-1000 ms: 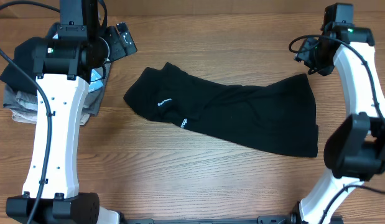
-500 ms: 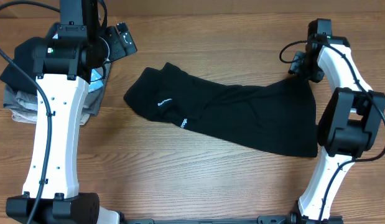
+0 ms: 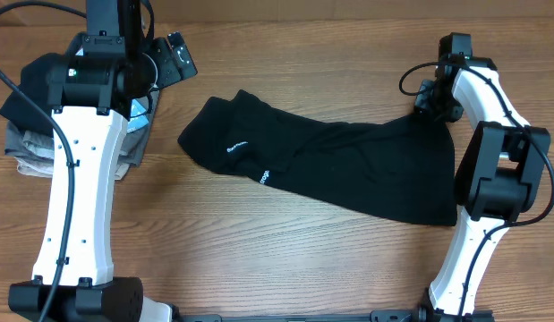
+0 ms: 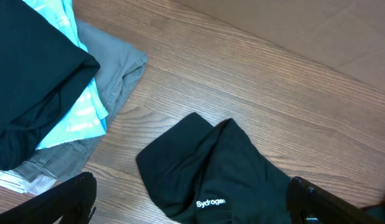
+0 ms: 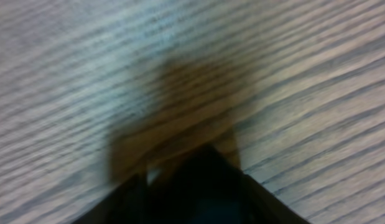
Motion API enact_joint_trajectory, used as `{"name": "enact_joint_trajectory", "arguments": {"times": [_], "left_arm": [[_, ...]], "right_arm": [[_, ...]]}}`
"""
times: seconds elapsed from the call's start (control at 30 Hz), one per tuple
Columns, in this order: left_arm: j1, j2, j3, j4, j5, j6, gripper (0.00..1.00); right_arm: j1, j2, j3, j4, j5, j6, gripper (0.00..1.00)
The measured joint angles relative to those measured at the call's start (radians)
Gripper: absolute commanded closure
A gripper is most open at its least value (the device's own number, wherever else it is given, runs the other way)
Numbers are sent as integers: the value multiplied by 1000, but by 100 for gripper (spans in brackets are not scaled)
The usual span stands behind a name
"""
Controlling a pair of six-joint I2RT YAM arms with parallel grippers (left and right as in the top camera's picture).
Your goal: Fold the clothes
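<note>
The clothes, a black T-shirt (image 3: 330, 165) with small white lettering (image 4: 210, 203), lie partly folded across the middle of the table. My left gripper (image 4: 195, 208) hovers above the shirt's left end, open, with its fingers (image 4: 71, 199) far apart and nothing between them. In the overhead view the left gripper (image 3: 174, 55) sits at the far left. My right gripper (image 3: 431, 98) is down at the shirt's far right corner. The right wrist view is blurred: a dark peak of fabric (image 5: 204, 168) lies at the right gripper (image 5: 198, 202), whose jaw gap is not readable.
A pile of other garments (image 3: 26, 148) lies at the left edge under the left arm: black (image 4: 30, 81), light-blue (image 4: 80, 115) and grey (image 4: 111, 59) pieces. Bare wooden tabletop (image 3: 285, 259) runs along the front of the shirt.
My right arm has swung left and down onto the shirt's far right corner, and its jaws have narrowed. The left arm and the shirt have not moved.
</note>
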Motion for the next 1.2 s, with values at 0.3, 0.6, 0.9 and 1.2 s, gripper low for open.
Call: {"name": "enact_joint_trajectory", "arguments": {"times": [0.3,0.6,0.9,1.2], "left_arm": [[0,0,0,0,0,0,0],[0,0,0,0,0,0,0],[0,0,0,0,0,0,0],[0,0,0,0,0,0,0]], "right_arm": [[-2,0,0,6,15,-5,96],[-2,-4,26,-119,10,-6,96],[-2,-133,29,-290,-32,14,96],[-2,-191,37,-483,-103,36,96]]}}
